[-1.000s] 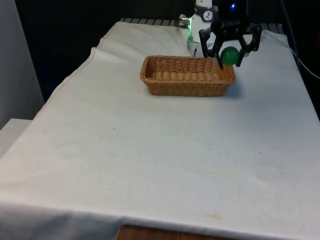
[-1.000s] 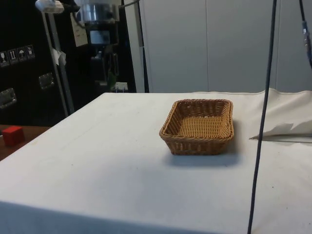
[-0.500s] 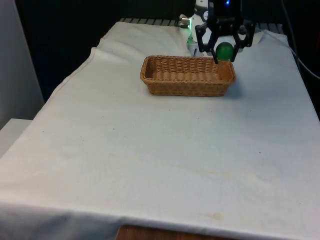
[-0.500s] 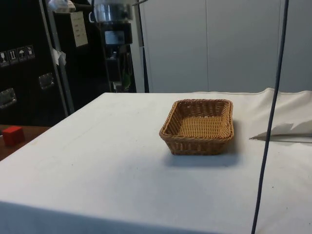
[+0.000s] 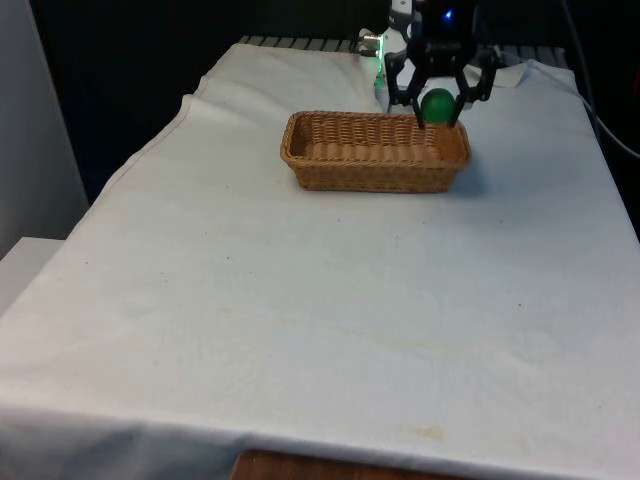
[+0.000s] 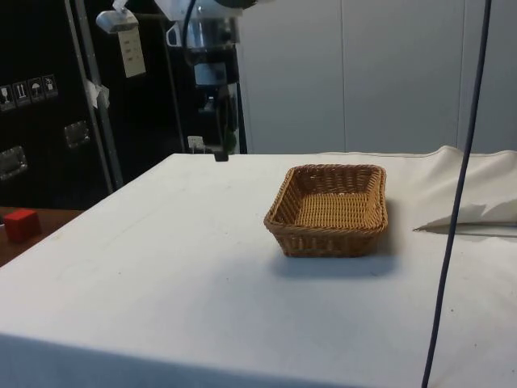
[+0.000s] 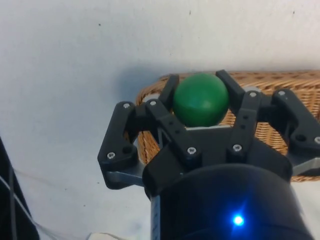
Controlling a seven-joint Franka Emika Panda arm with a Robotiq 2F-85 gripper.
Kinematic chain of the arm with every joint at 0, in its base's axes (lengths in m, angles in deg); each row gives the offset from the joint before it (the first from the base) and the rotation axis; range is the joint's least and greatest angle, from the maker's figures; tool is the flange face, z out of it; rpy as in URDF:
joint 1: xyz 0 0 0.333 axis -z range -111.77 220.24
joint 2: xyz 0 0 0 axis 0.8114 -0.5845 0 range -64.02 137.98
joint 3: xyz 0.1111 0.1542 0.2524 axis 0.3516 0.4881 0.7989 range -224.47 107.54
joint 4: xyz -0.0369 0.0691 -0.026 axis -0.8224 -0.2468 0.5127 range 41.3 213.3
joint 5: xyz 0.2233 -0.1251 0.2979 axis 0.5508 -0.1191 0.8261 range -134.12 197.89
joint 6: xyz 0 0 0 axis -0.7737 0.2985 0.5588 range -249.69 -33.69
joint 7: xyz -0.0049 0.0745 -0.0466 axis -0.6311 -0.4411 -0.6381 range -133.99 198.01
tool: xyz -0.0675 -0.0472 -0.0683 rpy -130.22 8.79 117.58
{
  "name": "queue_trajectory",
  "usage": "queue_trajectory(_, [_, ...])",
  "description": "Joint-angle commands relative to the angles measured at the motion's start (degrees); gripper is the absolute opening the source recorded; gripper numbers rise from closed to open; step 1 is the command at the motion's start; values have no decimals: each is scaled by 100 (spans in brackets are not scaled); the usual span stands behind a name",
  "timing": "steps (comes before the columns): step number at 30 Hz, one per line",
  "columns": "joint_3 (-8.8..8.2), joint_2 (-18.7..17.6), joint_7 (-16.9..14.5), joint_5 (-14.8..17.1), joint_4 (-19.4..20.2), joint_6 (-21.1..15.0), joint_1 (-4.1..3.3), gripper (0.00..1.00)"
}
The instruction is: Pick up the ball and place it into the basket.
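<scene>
In front of the basket's [image 5: 375, 150] near corner at the front view's right: gripper [image 5: 437, 108] clamps the green ball [image 5: 437, 104] | side view: gripper [image 6: 220, 133] hangs over the white cloth [image 6: 161, 267] left of the basket [image 6: 331, 208], ball hidden | wrist view: fingers [image 7: 170, 92] closed snugly on either side of the ball [image 7: 201, 99], basket rim [image 7: 270, 77] behind.

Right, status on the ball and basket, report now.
End effector shut on green ball, held in the air. Positioned in front of the wicker basket's end at the front view's right. Basket interior unobstructed; white cloth around it bare.
</scene>
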Motion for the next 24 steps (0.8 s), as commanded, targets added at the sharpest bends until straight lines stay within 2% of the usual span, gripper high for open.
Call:
queue_trajectory(1, [-23, 40, 115, -120, 92, -120, -29, 0])
queue_trajectory(3, [-23, 69, 160, -172, 172, -189, -29, 0])
queue_trajectory(4, [6, 52, 69, -74, 126, -92, 0, 0])
queue_trajectory(5, [-17, 86, 189, -195, 212, -223, -29, 0])
queue_trajectory(10, [-11, 166, 292, -275, 470, -447, -23, 0])
queue_trajectory(12, [11, 149, 212, -183, 476, -413, 0, 0])
queue_trajectory(13, [-17, 201, 321, -298, 590, -550, -17, 0])
queue_trajectory(19, [-40, 286, 321, -298, 837, -751, -6, 0])
queue_trajectory(20, [-11, 246, 235, -195, 773, -659, 0, 0])
queue_trajectory(21, [-46, 309, 309, -292, 877, -779, -6, 0])
queue_trajectory(24, [-63, 395, 281, -281, 1031, -882, 11, 0])
